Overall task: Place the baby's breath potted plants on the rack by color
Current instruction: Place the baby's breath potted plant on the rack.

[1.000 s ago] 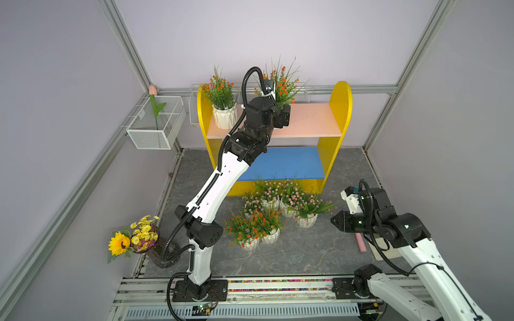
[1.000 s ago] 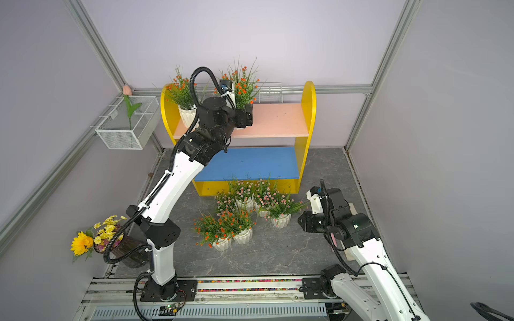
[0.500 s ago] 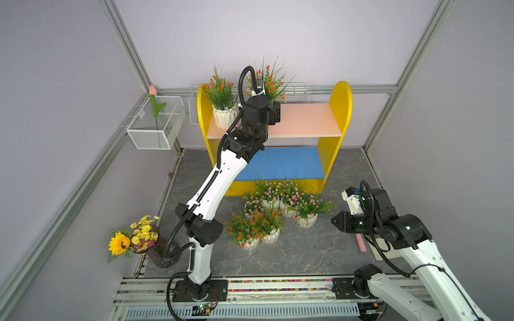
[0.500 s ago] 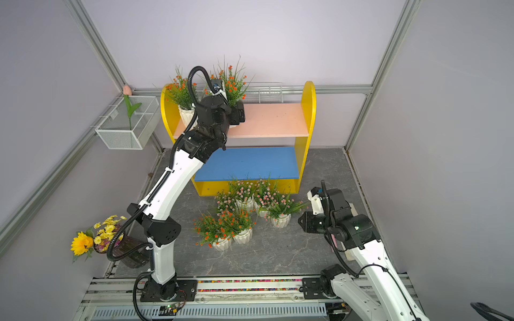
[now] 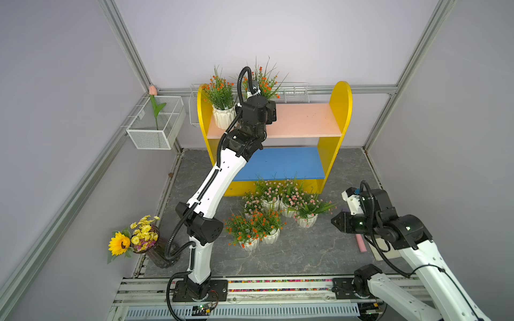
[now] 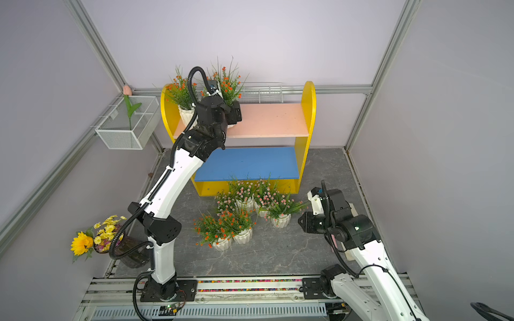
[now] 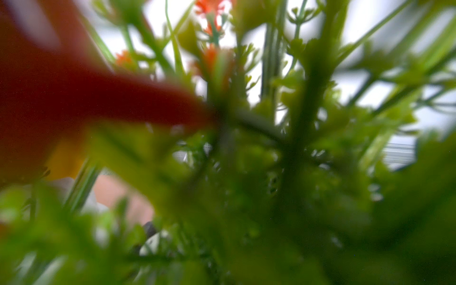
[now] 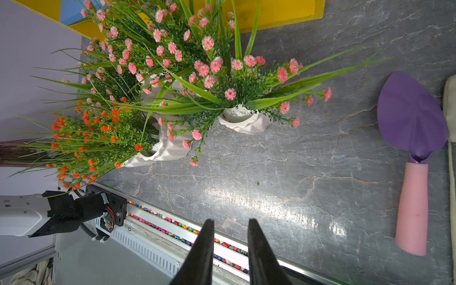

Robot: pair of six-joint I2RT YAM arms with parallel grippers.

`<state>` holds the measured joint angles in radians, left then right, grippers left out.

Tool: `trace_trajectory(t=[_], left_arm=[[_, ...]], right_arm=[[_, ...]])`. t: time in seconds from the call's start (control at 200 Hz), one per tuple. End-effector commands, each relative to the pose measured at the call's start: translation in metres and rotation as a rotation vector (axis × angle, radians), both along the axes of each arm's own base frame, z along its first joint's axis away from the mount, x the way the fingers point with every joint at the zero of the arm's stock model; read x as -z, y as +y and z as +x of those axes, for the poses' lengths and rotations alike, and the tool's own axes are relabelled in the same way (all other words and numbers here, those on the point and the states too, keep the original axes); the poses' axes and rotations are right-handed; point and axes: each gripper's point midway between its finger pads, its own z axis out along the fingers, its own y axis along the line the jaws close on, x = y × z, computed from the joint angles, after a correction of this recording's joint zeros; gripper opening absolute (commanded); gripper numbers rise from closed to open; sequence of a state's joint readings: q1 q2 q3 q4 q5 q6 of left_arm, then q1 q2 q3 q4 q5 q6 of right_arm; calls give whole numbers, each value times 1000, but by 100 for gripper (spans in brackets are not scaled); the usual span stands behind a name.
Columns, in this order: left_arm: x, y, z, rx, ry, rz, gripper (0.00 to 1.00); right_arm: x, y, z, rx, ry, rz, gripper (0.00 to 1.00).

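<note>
The rack (image 5: 303,119) stands at the back with a pale pink upper board and a blue lower board (image 5: 281,164). One orange baby's breath potted plant (image 5: 222,94) stands at the upper board's left end. Just right of it, my left gripper (image 6: 236,115) holds a second orange plant (image 5: 262,80) over that board; blurred sprigs (image 7: 271,148) fill the left wrist view and hide the jaws. On the floor before the rack stand two orange plants (image 5: 253,230) and several pink ones (image 5: 281,194). My right gripper (image 8: 230,222) hovers right of them, narrowly open and empty.
A white wire basket (image 5: 155,125) with a tulip hangs on the left wall, and another basket (image 5: 294,89) sits behind the rack. The bouquet vase (image 5: 144,239) stands front left. A purple trowel (image 8: 412,160) with a pink handle lies by my right arm.
My left arm has carried the orange plant leftward along the upper board, closer to the plant that stands there. The right arm has barely moved.
</note>
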<state>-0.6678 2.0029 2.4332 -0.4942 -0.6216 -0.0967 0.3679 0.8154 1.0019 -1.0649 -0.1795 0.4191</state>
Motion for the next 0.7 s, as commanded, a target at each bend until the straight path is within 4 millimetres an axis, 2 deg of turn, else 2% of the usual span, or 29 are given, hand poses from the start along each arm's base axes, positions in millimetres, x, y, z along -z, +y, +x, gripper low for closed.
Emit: trace_trajectory(t=[0.0,0.125,0.285,0.4,0.695], left_arm=[[-31,14,-5,-40,-77,-82,40],[-29,14,-5,-42,-77,-84,44],[-23,12,-2,-43,-65,-78,53],[-20,11,0,-48,-60,-84,55],[-13,11,3,-61,-47,-100,72]], right_arm=[[5,-2,-2,19,18,-2,27],[4,-2,-1,19,14,0,28],[3,-3,-1,19,13,-4,31],[4,-3,-1,18,14,-7,32],[4,-6,-2,22,9,-19,36]])
